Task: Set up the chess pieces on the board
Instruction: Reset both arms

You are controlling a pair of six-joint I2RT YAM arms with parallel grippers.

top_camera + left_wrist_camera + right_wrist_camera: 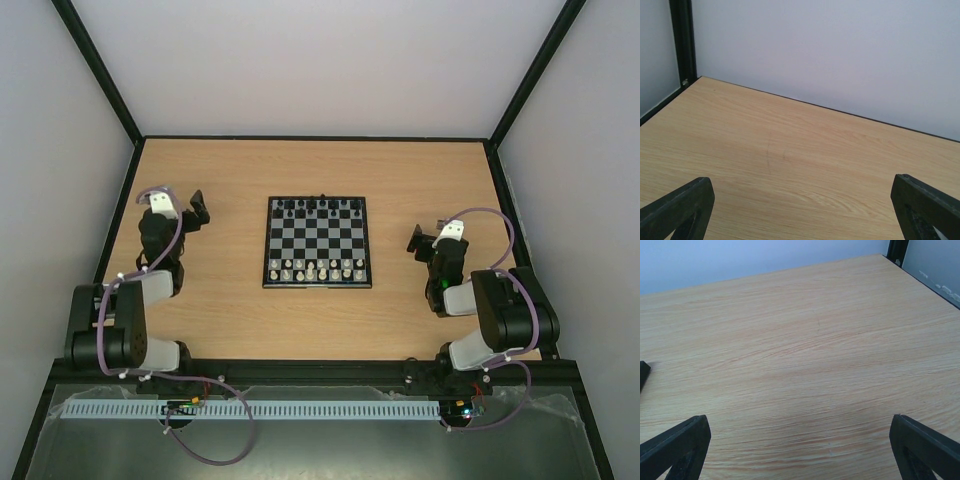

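The board (317,241) lies in the middle of the wooden table. Several white chess pieces (316,267) stand in rows along its near edge. Tiny black chessmen (316,206) stand along its far edge. My left gripper (196,210) is open and empty, well left of the board; its fingers (677,210) frame bare wood. My right gripper (422,241) is open and empty, right of the board. In the right wrist view its fingers (925,447) frame bare wood, and a dark corner, perhaps of the board (643,371), shows at the left edge.
White walls with black frame posts (100,75) enclose the table on three sides. A perforated white rail (250,409) runs along the front by the arm bases.
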